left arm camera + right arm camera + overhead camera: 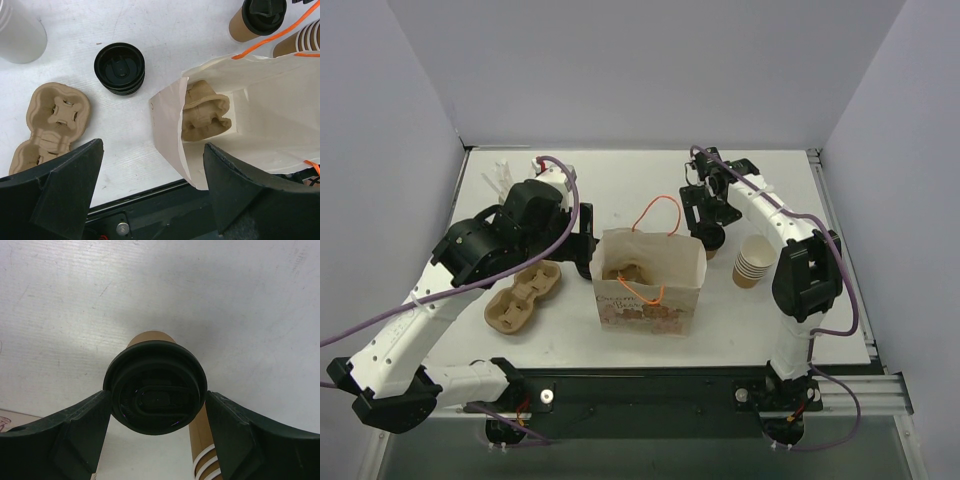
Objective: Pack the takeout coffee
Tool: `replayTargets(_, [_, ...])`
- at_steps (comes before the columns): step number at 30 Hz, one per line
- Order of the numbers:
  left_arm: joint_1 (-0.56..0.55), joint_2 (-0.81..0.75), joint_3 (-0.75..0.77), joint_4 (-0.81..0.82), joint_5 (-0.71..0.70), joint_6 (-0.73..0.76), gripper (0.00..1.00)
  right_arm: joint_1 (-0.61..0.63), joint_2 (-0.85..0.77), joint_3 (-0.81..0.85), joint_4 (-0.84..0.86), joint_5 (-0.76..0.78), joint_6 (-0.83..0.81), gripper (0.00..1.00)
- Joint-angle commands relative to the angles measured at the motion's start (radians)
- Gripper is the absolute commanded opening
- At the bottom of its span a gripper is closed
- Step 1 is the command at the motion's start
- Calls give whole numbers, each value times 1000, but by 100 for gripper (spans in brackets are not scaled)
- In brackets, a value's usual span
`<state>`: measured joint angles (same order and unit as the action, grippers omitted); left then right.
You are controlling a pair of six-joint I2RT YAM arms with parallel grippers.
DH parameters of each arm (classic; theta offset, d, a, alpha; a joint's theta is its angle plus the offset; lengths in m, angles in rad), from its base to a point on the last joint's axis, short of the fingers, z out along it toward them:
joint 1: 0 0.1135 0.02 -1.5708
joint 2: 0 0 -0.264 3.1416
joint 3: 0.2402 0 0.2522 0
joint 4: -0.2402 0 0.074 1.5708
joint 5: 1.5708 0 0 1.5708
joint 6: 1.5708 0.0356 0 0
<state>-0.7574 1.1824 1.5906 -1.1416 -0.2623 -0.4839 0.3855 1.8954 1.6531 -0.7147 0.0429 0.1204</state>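
Observation:
The takeout coffee [711, 238], a brown paper cup with a black lid [155, 387], is just behind the bag's right rear corner and also shows at the top right of the left wrist view [257, 17]. My right gripper [157, 396] is closing on it, one finger at each side of the lid; from above, that gripper [708, 226] sits right over the cup. The white paper bag [650, 300] stands open with orange handles, and a brown pulp carrier [205, 110] lies inside. My left gripper [152, 146] hangs open above the bag's left wall [167, 125], holding nothing.
A second pulp carrier [525, 295] lies left of the bag. A stack of black lids [120, 67] sits behind it. Lidless brown cups [753, 262] are stacked right of the coffee. White cups [500, 180] stand at the far left. The table's front edge [150, 192] is close below.

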Motion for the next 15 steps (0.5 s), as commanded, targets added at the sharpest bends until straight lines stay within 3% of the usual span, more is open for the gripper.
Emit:
replayTargets(1, [3,6,42,9,-14,7,91,-7,-15,-16,-23,-11,-15,76])
replayTargets(9, [3,5,42,8,-15,7,90,-8,-12,-45,-9,-29,-8,74])
replayTargets(15, [3,-4,28,11,-18,-1,88,-8,-19,-67,-2,-34,2,66])
